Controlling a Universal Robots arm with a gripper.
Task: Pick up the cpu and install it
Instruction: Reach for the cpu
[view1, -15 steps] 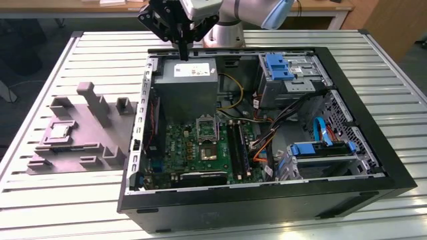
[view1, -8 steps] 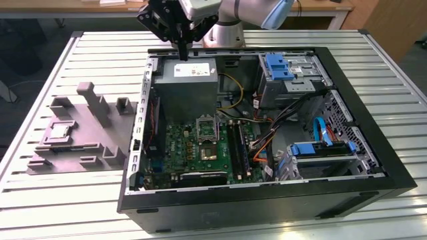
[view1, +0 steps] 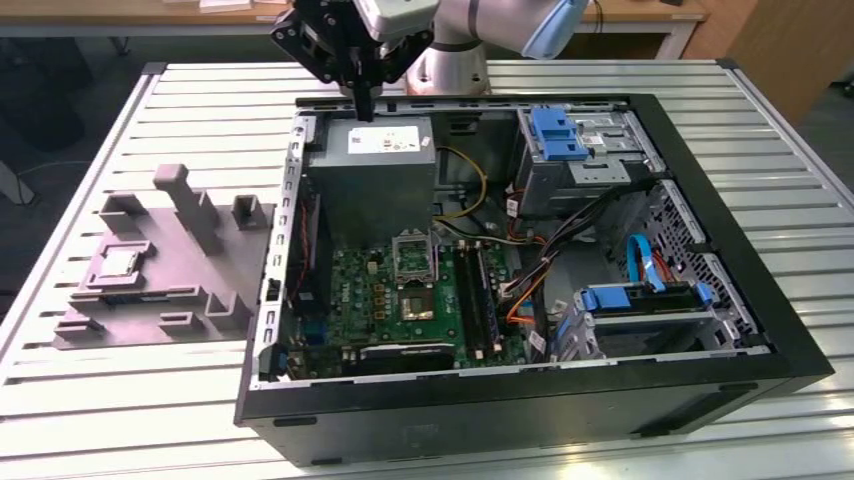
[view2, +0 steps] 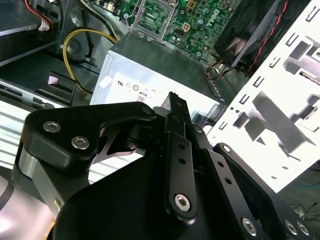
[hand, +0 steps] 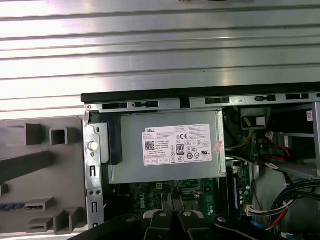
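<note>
The cpu (view1: 118, 263) is a small pale square lying in a recess of the grey fixture block (view1: 160, 270) on the exterior view's left, outside the computer case. My gripper (view1: 363, 110) hangs over the far edge of the open case (view1: 534, 400), above the grey power supply (view1: 374, 165). Its two black fingers are pressed together, with nothing between them, in both wrist views (view2: 176, 102) (hand: 171, 200). The open cpu socket (view1: 411, 255) sits on the green motherboard (view1: 360, 300), with its raised metal frame just behind it.
The case stands on a slatted metal table (view1: 200, 100). Inside it are blue-tabbed drive cages (view1: 574, 140), a blue cable (view1: 647, 265), black and orange cable bundles (view1: 534, 290) and a yellow wire (view2: 75, 45). The fixture block has tall upright posts (view1: 187, 200).
</note>
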